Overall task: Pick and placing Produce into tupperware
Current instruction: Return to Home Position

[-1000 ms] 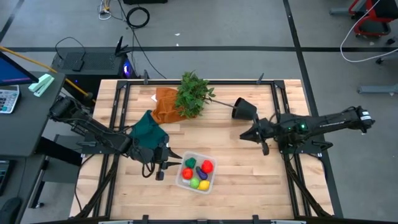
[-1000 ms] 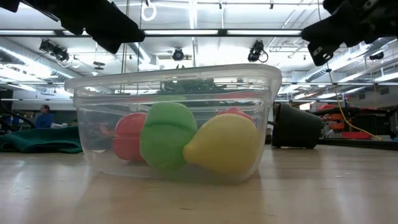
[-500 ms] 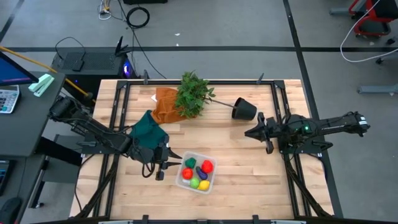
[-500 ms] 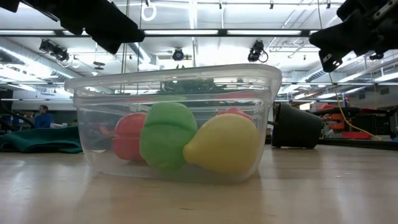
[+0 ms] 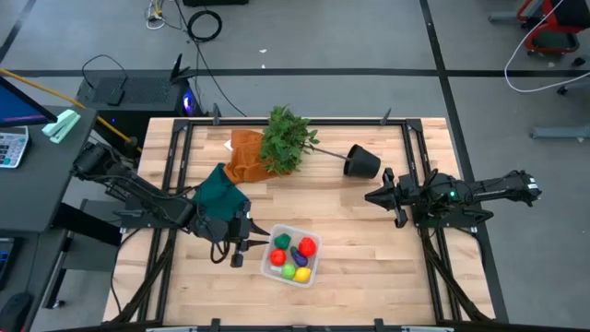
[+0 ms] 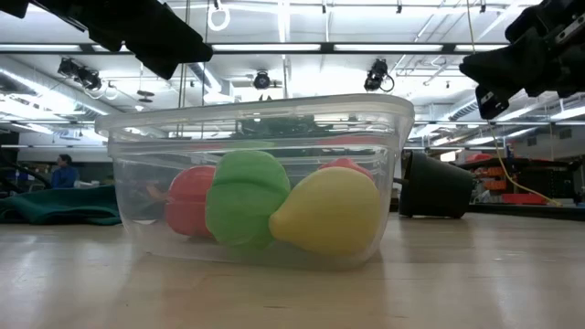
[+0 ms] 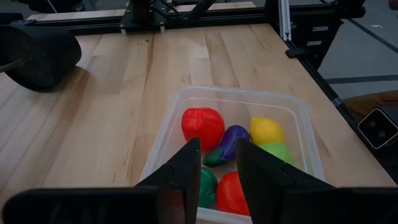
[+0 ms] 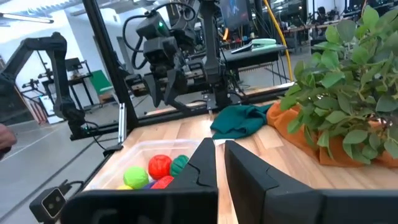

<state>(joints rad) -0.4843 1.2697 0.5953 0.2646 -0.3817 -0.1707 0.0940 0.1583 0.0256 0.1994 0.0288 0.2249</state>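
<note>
**Inspector:** High view, status of the load?

**Assessor:** All six pieces of produce (image 7: 235, 138) lie inside the tupperware (image 7: 249, 93), which sits near the front edge of the surface (image 5: 369, 249). None lies outside it, so I judge the loading finished.

**Inspector:** Grippers?

**Assessor:** The left gripper (image 7: 217, 149) hovers just beside the tub's left end, fingers a little apart, holding nothing. The right gripper (image 8: 221, 144) hangs over the right side, well apart from the tub, fingers pressed nearly together, empty. That fits parking.

**Inspector:** Clearances?

**Assessor:** There is open wood between the tub and the right arm. The tipped black pot (image 5: 361, 163) lies near the right gripper. The green cloth (image 5: 219, 193) lies beside the left arm.
</note>
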